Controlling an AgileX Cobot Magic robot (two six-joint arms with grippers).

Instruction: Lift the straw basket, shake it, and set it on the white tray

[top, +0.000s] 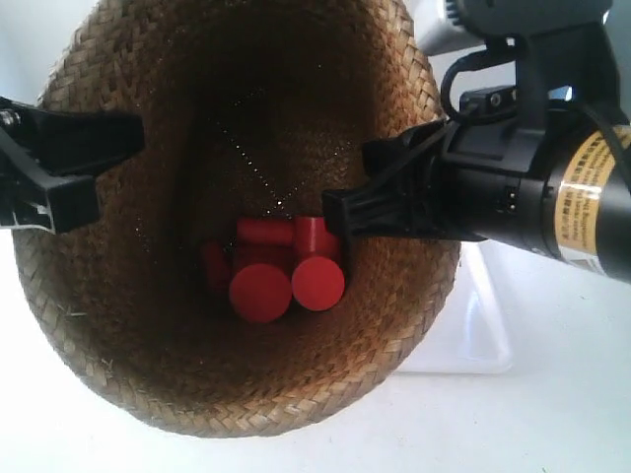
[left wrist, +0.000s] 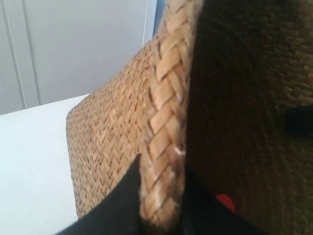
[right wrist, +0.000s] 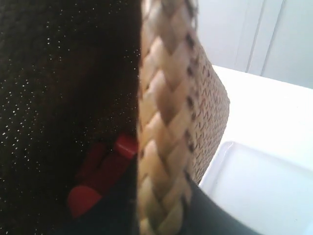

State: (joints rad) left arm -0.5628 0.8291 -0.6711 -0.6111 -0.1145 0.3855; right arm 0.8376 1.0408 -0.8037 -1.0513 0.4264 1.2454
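The straw basket (top: 128, 325) fills the exterior view, seen from above, held up close to the camera. Several red cylinders (top: 261, 291) lie on its dark bottom. My left gripper (left wrist: 161, 205) is shut on the basket's braided rim (left wrist: 164, 122), one finger outside and one inside. My right gripper (right wrist: 161, 210) is shut on the opposite rim (right wrist: 164, 112) in the same way. The arm at the exterior view's right (top: 493, 187) reaches over the rim. The white tray (top: 473, 325) shows past the basket's right side, and its corner (right wrist: 254, 181) lies below the basket.
White table surface (top: 552, 424) surrounds the tray. Pale wall panels (left wrist: 83, 44) stand behind the table. The red cylinders (right wrist: 98, 181) also show deep inside the basket in the right wrist view.
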